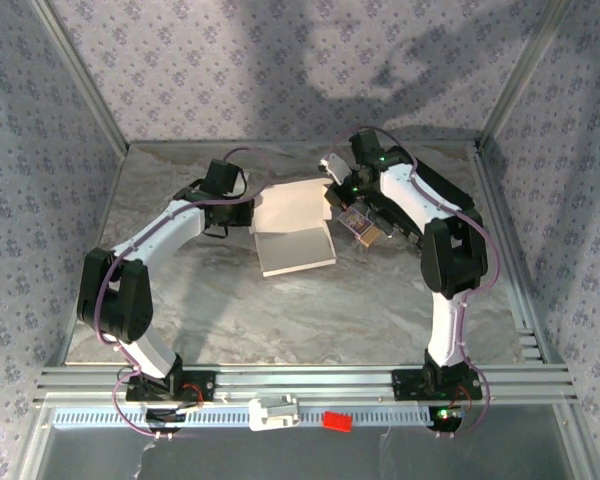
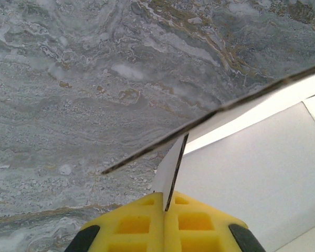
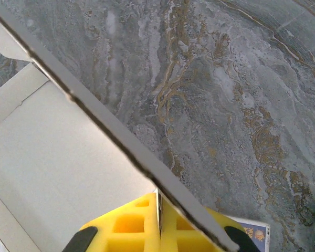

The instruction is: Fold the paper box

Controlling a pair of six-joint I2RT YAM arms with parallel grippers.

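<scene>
The white paper box (image 1: 292,232) lies partly folded in the middle of the marbled table, its flat panel toward the front and a raised part behind. My left gripper (image 1: 251,212) is at the box's left edge. In the left wrist view its yellow fingers (image 2: 136,223) are shut on a thin upright flap (image 2: 172,170), with the box's white panel (image 2: 252,178) to the right. My right gripper (image 1: 331,199) is at the box's right rear edge. The right gripper (image 3: 159,198) is shut on a cardboard side wall (image 3: 94,113), the box's inner panel (image 3: 58,168) to its left.
A small tan and purple packet (image 1: 366,229) lies just right of the box beneath the right arm, and its corner (image 3: 253,232) appears in the right wrist view. Patterned walls and metal frame posts enclose the table. A rail with a red block (image 1: 337,421) runs along the near edge.
</scene>
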